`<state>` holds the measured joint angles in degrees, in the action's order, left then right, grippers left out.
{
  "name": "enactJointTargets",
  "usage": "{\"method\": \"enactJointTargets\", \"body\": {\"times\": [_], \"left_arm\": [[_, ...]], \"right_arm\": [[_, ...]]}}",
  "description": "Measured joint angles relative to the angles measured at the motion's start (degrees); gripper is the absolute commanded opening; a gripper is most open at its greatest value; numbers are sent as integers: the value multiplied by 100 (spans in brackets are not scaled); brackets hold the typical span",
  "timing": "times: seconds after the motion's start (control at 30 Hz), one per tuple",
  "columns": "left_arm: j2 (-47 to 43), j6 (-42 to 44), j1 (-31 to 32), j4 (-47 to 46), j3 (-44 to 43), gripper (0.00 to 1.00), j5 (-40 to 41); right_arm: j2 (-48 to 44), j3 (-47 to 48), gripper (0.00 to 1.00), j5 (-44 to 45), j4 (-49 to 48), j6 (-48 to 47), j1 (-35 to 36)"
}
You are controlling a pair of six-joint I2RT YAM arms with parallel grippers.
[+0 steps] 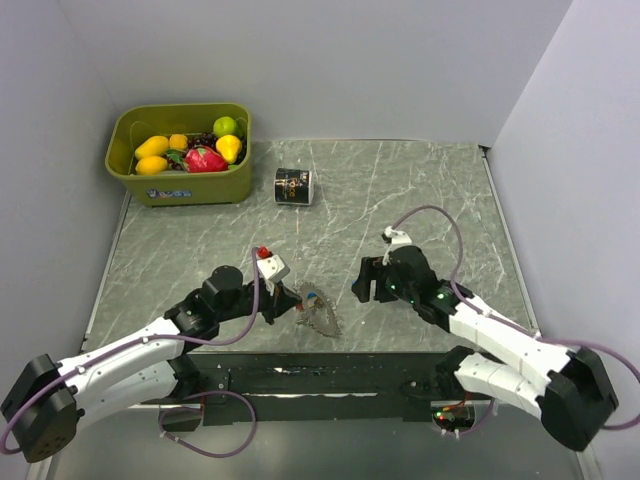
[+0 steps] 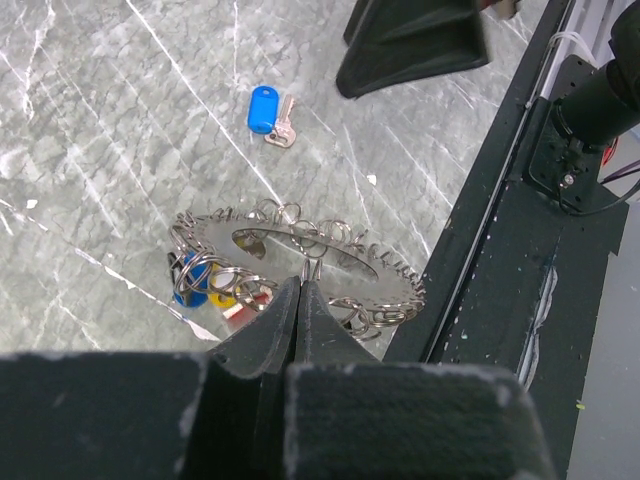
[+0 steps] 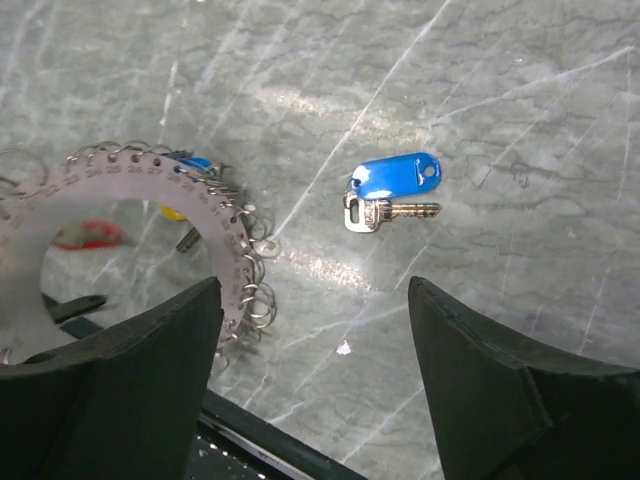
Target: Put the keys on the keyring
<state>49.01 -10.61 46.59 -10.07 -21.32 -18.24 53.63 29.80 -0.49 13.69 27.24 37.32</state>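
Left gripper (image 2: 300,292) is pinched shut on the keyring (image 2: 370,262), which already carries some keys. Right gripper (image 3: 315,305) hangs open above one blue-tagged key (image 3: 372,213), loose on the table (image 3: 500,100).

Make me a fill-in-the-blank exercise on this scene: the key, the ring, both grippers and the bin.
1. The loose key on the table carries a ___ tag.
2. The right gripper, pointed at that key, has its jaws ___.
3. The left gripper, at the rim of the keyring, has its jaws ___.
4. The green bin in the far left corner holds toy ___.

Missing words: blue; open; shut; fruit.
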Motion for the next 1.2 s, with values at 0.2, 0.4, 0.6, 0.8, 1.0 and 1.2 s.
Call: {"method": "enactJointTargets", "body": {"times": [0.2, 0.4, 0.6, 0.8, 1.0, 1.2], "left_arm": [[151, 15, 0, -28, 0, 1, -79], [149, 35, 0, -111, 33, 1, -105], [238, 24, 0, -173, 44, 1, -140], [284, 28, 0, -153, 44, 1, -140], [264, 24, 0, -155, 55, 1, -142], [197, 15, 0, -166, 175, 1, -142]], "right_arm": [[1196, 516, 75, 398, 50, -7, 306], [2122, 951, 61, 614, 46, 13, 413], [2588, 1185, 50, 758, 46, 35, 417], [2879, 1322, 43, 820, 35, 46, 417], [3073, 1322, 37, 802, -26, 107, 417], [3296, 1335, 32, 778, -42, 160, 417]]}}
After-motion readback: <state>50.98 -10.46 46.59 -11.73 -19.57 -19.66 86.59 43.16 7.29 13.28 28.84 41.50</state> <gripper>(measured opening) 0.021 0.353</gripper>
